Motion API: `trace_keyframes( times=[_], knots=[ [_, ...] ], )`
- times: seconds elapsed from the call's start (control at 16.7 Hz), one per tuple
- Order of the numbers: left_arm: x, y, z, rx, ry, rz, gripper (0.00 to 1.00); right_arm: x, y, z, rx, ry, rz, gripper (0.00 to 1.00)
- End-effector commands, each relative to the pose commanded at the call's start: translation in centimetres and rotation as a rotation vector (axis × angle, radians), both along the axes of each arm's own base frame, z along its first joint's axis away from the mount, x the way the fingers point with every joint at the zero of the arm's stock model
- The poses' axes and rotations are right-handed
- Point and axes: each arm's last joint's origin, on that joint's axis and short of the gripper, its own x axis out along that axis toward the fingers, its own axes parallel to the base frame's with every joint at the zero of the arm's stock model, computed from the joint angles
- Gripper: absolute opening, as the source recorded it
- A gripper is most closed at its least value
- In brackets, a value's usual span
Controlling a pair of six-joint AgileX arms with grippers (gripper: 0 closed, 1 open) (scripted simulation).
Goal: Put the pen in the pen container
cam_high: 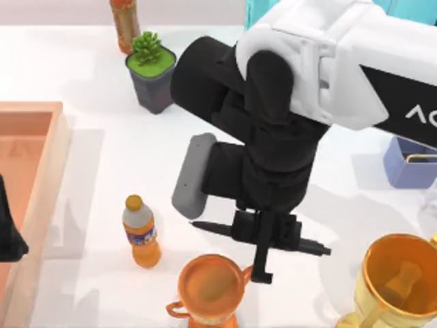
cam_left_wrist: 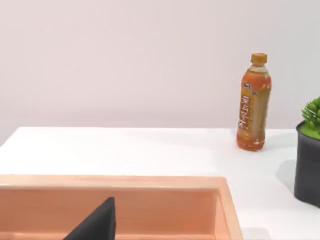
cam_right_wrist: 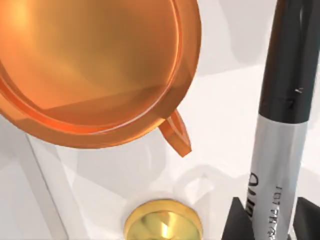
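The pen lies level across the jaws of my right gripper, which is shut on its middle, just beyond the orange two-handled cup. In the right wrist view the pen's black end and grey printed barrel run between the right gripper, with the orange cup close beside it. The pen container, a small periwinkle-blue box, stands at the table's right edge, well to the right of the gripper. My left gripper is parked at the far left over the wooden tray.
An orange drink bottle stands left of the pen. A big golden trophy cup sits at the front right. A potted plant and a second bottle stand at the back left. In the left wrist view are the tray, bottle and pot.
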Motion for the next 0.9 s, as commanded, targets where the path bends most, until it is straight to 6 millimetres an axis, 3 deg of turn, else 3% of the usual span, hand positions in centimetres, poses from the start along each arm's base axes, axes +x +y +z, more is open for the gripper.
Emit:
trace_keyframes(
  times=[0.3, 0.48, 0.66, 0.9],
  knots=[
    [0.0, 0.0, 0.0, 0.000, 0.000, 0.000, 1.00, 0.2, -0.1, 0.0, 0.002, -0.001, -0.006, 0.00],
    [0.0, 0.0, 0.0, 0.000, 0.000, 0.000, 1.00, 1.7, -0.6, 0.9, 0.109, -0.010, -0.045, 0.00],
    [0.0, 0.0, 0.0, 0.000, 0.000, 0.000, 1.00, 5.3, -1.7, 1.5, 0.333, -0.014, -0.127, 0.00],
    [0.0, 0.0, 0.0, 0.000, 0.000, 0.000, 1.00, 12.8, -5.5, 0.5, 0.738, -0.026, -0.233, 0.00]
  ],
)
